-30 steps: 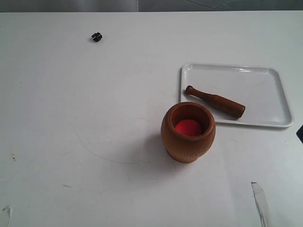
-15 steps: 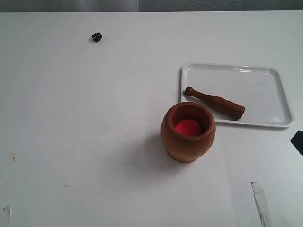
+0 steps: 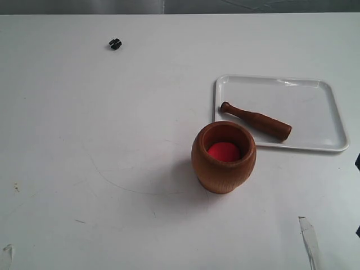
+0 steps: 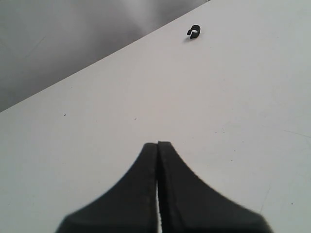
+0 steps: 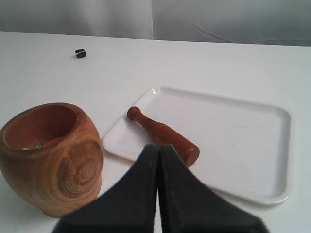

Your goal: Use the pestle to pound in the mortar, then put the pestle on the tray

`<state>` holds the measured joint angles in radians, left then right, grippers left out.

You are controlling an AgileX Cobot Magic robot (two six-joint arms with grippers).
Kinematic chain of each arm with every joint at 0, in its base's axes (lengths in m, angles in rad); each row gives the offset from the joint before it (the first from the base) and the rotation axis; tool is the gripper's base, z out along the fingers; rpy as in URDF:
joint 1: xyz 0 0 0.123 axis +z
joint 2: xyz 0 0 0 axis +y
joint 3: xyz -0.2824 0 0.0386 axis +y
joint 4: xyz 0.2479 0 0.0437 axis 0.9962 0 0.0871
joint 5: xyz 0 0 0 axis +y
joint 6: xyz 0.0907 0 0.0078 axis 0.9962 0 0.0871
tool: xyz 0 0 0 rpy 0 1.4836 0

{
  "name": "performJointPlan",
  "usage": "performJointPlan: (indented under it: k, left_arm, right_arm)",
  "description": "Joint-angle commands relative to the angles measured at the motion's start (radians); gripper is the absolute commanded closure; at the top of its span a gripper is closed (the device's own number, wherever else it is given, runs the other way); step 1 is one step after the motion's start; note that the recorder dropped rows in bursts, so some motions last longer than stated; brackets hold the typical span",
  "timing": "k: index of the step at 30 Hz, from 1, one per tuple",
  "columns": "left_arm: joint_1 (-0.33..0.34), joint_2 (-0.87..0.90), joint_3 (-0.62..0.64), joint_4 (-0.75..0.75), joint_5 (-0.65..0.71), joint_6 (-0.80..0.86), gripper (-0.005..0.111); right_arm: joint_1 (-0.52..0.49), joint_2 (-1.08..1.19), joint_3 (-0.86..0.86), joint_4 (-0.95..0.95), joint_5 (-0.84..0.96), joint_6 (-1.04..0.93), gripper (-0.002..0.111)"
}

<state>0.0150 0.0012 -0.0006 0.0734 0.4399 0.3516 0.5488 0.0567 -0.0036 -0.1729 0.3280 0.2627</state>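
The brown wooden mortar [image 3: 223,157] [image 5: 51,155] stands upright on the white table, a red thing with bits of green lying inside it. Just behind it lies the white tray [image 3: 306,93] [image 5: 252,131], and the dark pestle [image 3: 256,121] [image 5: 163,134] rests flat on the tray's near left part, thin knobbed end toward the left. My right gripper [image 5: 159,145] is shut and empty, held back from the tray with its tips short of the pestle's thick end; only a dark sliver of it shows at the exterior view's right edge. My left gripper [image 4: 158,143] is shut and empty over bare table.
A tiny black object [image 3: 115,43] [image 4: 194,32] [image 5: 80,53] lies at the far left of the table. A strip of clear tape [image 3: 309,239] sits near the front right edge. The table's far edge meets a grey wall.
The dark bit of the right arm at the exterior view's right edge has slid further out of view. The pestle, the mortar and the tray have stayed put.
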Motion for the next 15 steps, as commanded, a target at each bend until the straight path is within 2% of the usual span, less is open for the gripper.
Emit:
performJointPlan:
  k: [1, 8, 15]
  left_arm:
    - [-0.008, -0.001, 0.001, -0.007, -0.003, -0.008, 0.107]
    - [-0.008, -0.001, 0.001, -0.007, -0.003, -0.008, 0.107]
    - [-0.008, -0.001, 0.001, -0.007, -0.003, -0.008, 0.107]
  right_arm:
    - [0.001, -0.005, 0.004, -0.027, -0.017, -0.026, 0.108]
    - [-0.09, -0.057, 0.004, 0.004, 0.013, -0.026, 0.108]
    - [-0.3, -0.057, 0.004, 0.0, 0.013, -0.026, 0.108]
